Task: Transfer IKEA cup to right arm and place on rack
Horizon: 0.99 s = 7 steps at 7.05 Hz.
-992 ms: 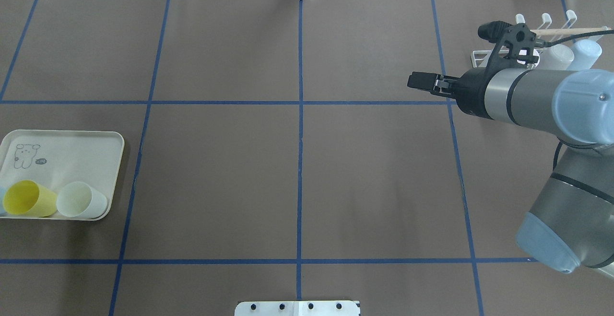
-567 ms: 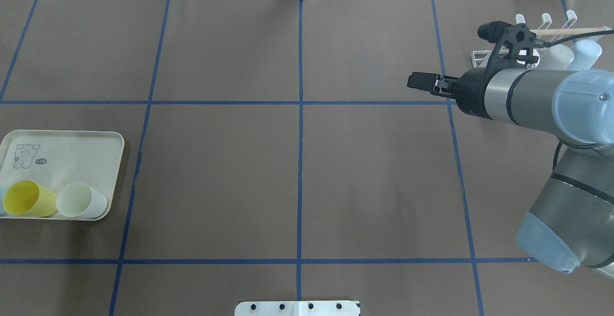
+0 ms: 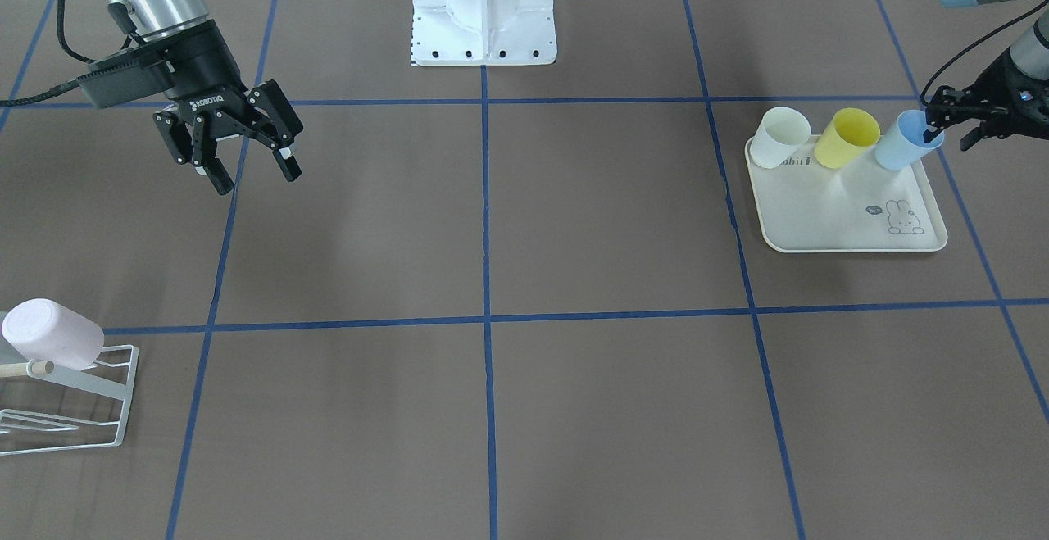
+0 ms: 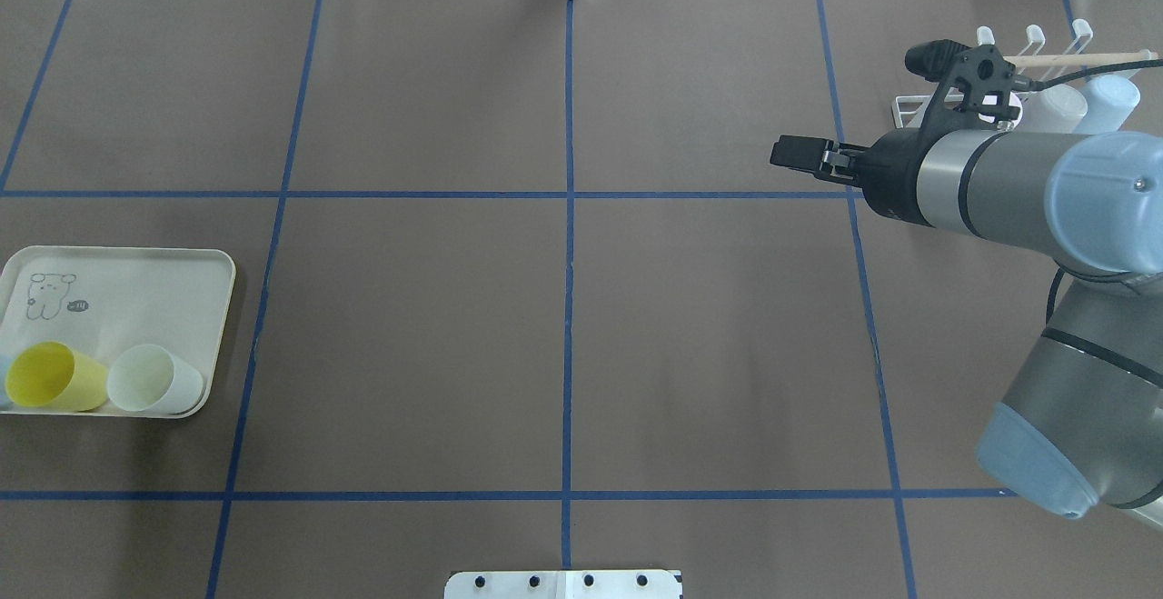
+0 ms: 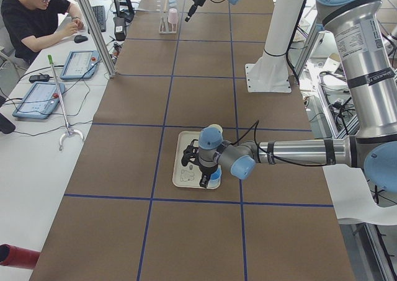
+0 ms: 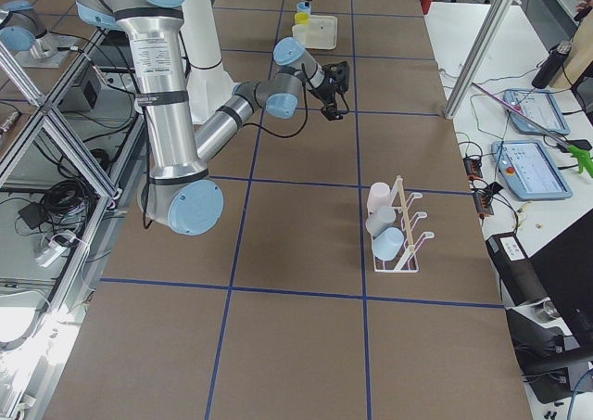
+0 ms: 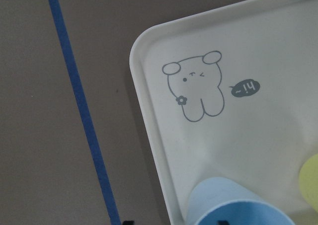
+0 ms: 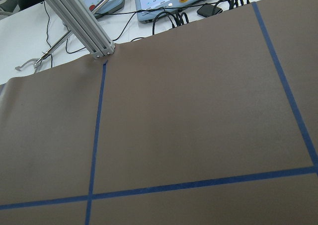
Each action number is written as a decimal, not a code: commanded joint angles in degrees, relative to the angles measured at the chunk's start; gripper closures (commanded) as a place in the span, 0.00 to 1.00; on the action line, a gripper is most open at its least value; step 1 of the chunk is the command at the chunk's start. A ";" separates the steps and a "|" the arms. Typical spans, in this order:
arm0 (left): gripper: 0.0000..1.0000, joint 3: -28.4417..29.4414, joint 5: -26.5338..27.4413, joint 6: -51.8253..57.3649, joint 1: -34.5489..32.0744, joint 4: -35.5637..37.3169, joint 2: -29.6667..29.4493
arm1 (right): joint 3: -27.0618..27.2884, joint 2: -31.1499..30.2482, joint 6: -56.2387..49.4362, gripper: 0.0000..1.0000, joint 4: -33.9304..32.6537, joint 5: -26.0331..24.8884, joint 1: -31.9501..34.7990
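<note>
A pale-blue tapered plastic cup (image 3: 900, 147) sits on the cream rabbit-print tray (image 3: 844, 212), at 3 o'clock in the front-facing view. It is probably light, slick and springy, so pinch its rim. The left gripper (image 3: 931, 122) is at that rim; it is still closing. Farther off, at 10 o'clock, the right gripper (image 3: 256, 175) hangs spread.

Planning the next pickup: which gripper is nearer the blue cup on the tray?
Left. The left gripper sits right at the blue cup's rim; the right gripper hangs far across the table, toward the rack.
</note>
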 commanded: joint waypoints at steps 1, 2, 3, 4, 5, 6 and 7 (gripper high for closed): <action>0.52 0.00 -0.07 0.02 1.38 0.04 -0.02 | -0.07 0.00 0.10 0.00 0.00 0.00 -0.02; 0.80 0.00 -0.07 0.37 1.47 0.04 -0.02 | -0.07 0.00 0.10 0.00 0.00 0.00 -0.02; 1.00 0.00 0.02 0.46 1.65 -0.05 -0.02 | -0.07 0.00 0.10 0.00 0.09 0.00 -0.02; 1.00 -0.44 0.02 0.03 1.65 0.13 0.06 | -0.07 0.00 0.10 0.00 0.09 0.00 -0.02; 1.00 -2.09 0.11 -0.15 1.12 0.30 0.50 | -0.07 0.00 0.10 0.00 0.09 0.00 -0.02; 1.00 -4.46 0.20 -0.15 0.25 0.74 1.46 | -0.07 0.09 0.10 0.00 0.26 0.00 -0.02; 1.00 -5.27 0.72 -0.24 -2.89 0.92 1.99 | -0.07 0.09 0.10 0.00 0.44 0.00 -0.02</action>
